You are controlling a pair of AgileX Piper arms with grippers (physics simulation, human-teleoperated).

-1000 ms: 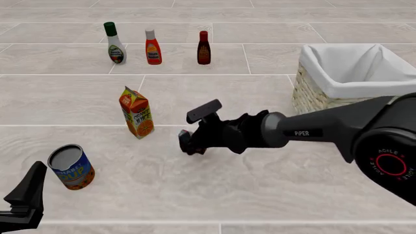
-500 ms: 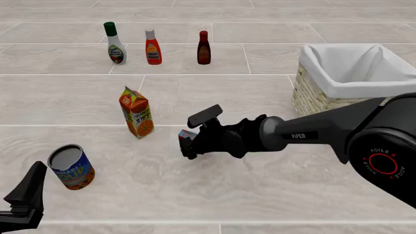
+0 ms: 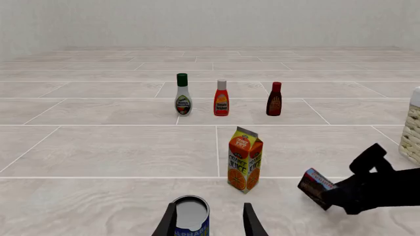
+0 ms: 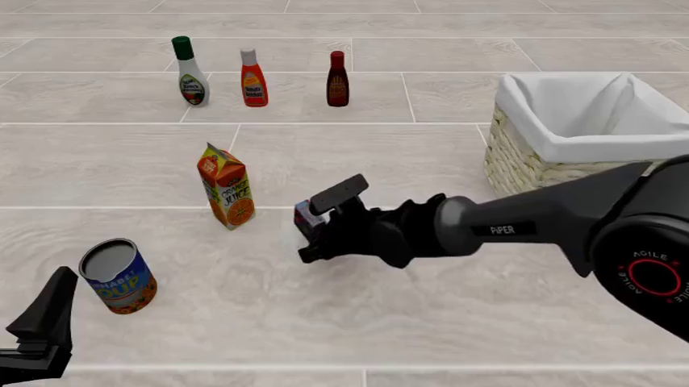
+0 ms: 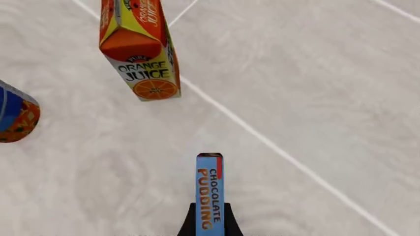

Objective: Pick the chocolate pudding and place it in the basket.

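The chocolate pudding (image 4: pixel 310 215), a small dark box with a blue top, is clamped between the fingers of my right gripper (image 4: pixel 319 223) and held just above the floor, right of the juice carton. The right wrist view shows its blue labelled edge (image 5: pixel 209 191) sticking out past the gripper (image 5: pixel 210 225). It also shows in the left wrist view (image 3: pixel 316 187). The basket (image 4: pixel 517 153), pale wicker with a white lining, stands at the far right, well apart from the pudding. My left gripper (image 4: pixel 38 330) is open and empty at the near left, in front of the tin can (image 3: pixel 190 214).
An orange juice carton (image 4: pixel 226 185) stands left of the pudding. A blue-orange tin can (image 4: pixel 119 276) stands near the left gripper. Three bottles (image 4: pixel 190 71) (image 4: pixel 253 77) (image 4: pixel 337 79) stand in a row at the back.
My right gripper has closed on the pudding and raised it slightly off the floor. The left arm has not moved.
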